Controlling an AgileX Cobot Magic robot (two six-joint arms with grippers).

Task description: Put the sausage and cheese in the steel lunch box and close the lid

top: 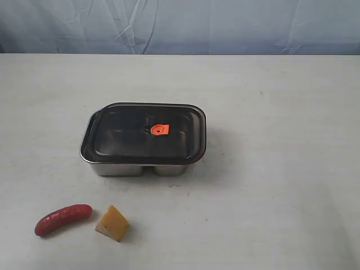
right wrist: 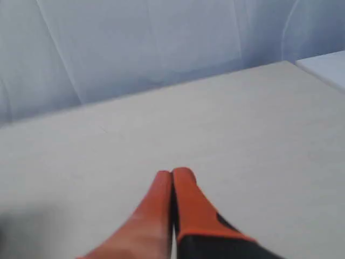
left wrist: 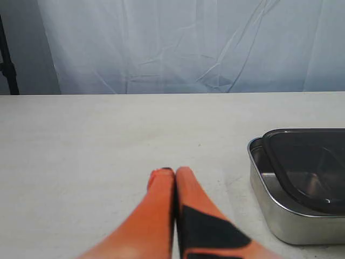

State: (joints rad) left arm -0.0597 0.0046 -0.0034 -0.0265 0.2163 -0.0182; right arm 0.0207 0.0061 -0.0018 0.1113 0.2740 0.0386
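The steel lunch box stands in the middle of the table with the dark translucent lid resting on it, slightly askew; the orange valve sits at the lid's centre. In front of the box on the left lie the red sausage and, just right of it, the yellow cheese wedge. Neither gripper shows in the exterior view. In the left wrist view my left gripper is shut and empty, with the lunch box and lid beside it. My right gripper is shut and empty over bare table.
The pale table runs back to a wrinkled blue-grey backdrop. A dark stand shows at the edge of the left wrist view. A second pale surface lies beyond the table corner in the right wrist view.
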